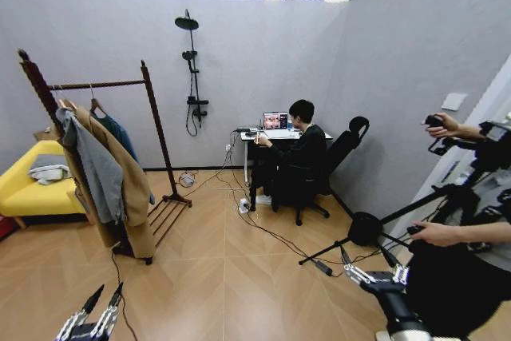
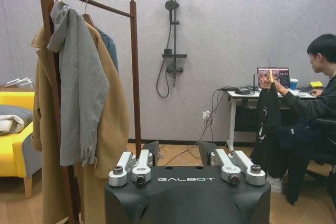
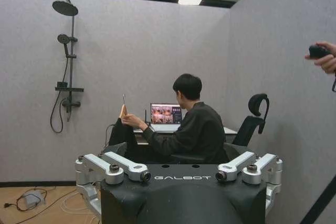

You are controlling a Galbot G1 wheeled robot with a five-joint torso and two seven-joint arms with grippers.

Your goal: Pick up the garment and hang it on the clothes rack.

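Black garment (image 2: pixel 269 129) on a wooden hanger, held up by a seated person; both grippers open, holding nothing.

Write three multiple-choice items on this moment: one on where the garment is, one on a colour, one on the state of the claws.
1. Where is the garment relative to the clothes rack?
A. Hung on its top bar
B. Away from it, held up by the seated person at the desk
C. Lying on its base shelf

2. What colour is the sofa beside the rack?
A. Yellow
B. Red
C. Green

3. What state are the left claw and right claw in?
A. Left shut on the garment
B. Right shut on the hanger
C. Both open and empty

Answers:
1 B: the left wrist view shows the black shirt in the person's raised hand by the desk.
2 A: its seat and arm are bright yellow.
3 C: both claws sit low in the head view, fingers spread, holding nothing.
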